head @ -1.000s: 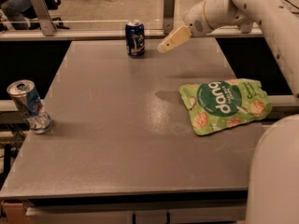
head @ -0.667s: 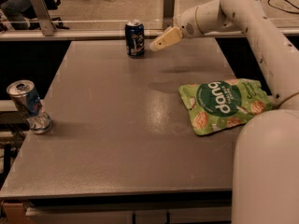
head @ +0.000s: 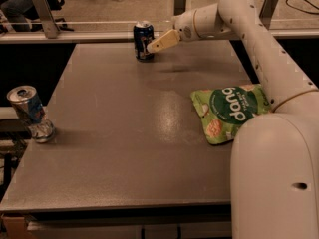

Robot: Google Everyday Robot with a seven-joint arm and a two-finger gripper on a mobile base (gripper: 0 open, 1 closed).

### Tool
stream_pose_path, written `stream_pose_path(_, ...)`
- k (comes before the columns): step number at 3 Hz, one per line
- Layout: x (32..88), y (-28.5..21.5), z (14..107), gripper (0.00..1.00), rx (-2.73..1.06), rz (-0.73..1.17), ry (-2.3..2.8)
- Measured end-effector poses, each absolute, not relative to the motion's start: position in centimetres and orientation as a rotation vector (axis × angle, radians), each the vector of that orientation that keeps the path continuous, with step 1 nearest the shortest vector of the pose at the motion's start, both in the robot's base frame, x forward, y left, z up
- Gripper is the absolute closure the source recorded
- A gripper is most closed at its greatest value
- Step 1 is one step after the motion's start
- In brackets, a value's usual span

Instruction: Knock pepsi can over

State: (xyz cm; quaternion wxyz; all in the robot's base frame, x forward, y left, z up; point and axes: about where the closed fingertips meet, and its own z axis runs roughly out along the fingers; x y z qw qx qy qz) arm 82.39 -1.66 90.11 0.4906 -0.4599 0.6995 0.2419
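Here the upright navy-blue pepsi can, near the far edge of the grey counter, stands just left of the cream hand; wide or narrow, I cannot tell.

gripper swung left, tip now at pepsi can

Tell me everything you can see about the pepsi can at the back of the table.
The pepsi can is a small, undented dark navy metal can with a silver top and a pale logo on its side. It stands upright near the far edge of the grey table. The gripper reaches in from the right, its tip at the can's right side, apparently touching it or nearly so.
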Motion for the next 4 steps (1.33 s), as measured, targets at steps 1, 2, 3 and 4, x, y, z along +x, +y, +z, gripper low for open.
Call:
stream_pose_path(1,82.2,-1.1,90.0,0.0,-1.128,0.532,1.713)
stream_pose_path(2,81.8,-0.1,89.5,0.0,-1.132,0.518,1.693)
stream_pose_path(3,81.7,1.6,89.4,0.0,-1.155,0.549,1.639)
stream_pose_path(4,81.7,2.8,90.3,0.0,-1.172,0.594,1.581)
